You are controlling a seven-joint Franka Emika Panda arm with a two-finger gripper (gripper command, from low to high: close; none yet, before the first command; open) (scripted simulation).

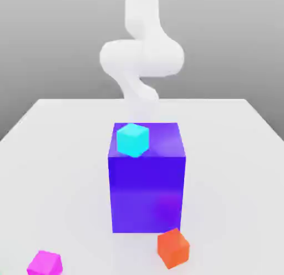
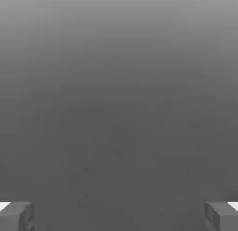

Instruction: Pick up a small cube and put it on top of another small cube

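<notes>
The small magenta-pink cube (image 1: 44, 263) lies on the white table near the front edge, at the exterior view's left. A small orange cube (image 1: 173, 248) sits tilted just in front of the big blue-violet block (image 1: 147, 185). On that block's top stands a small cyan cube (image 1: 132, 139). The white arm (image 1: 142, 55) curls down behind the block, far from the magenta cube. In the hand view my gripper (image 2: 119, 216) is open, its two grey fingertips (image 2: 16, 215) wide apart with nothing between them, facing plain grey background.
The tall blue-violet block stands mid-table between the arm and the two cubes at the front. The white table (image 1: 61, 141) spreads out to both sides of it.
</notes>
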